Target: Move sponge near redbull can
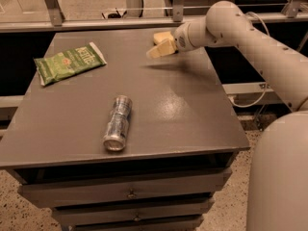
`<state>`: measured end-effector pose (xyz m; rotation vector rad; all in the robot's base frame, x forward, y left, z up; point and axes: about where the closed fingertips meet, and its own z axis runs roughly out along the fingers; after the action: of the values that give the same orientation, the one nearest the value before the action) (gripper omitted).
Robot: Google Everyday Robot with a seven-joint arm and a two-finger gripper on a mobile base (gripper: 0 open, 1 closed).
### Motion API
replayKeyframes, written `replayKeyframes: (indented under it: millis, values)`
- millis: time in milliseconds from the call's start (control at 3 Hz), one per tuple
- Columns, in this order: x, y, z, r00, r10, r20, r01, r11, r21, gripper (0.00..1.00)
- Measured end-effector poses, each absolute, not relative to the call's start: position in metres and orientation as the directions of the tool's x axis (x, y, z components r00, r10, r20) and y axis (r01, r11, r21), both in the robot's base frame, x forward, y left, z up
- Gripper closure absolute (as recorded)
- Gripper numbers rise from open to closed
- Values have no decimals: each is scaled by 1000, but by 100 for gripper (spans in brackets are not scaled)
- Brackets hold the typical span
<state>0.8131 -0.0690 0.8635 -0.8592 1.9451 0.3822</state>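
Your tool (160, 48) is just beside the sponge (162, 34); it is open and holds nothing. The redbull can (117, 123) lies well away from it, so the move is not done.

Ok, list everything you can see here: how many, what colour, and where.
sponge: one, pale yellow, far edge of the table, right of centre
redbull can: one, silver and blue, on its side, front centre of the table
chip bag: one, green, flat, back left of the table
table: one, dark grey
drawers: grey, under the tabletop
pincer: one, pale yellow, just in front of the sponge
arm: one, off-white, right side
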Motion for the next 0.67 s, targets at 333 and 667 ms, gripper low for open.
replayKeyframes:
  millis: [333,667]
  values:
    - [823,-83,859,-325,-398,-858,-676,732,-83,0]
    - [827,-91,855,-332,-391,-858,-661,746,-84,13]
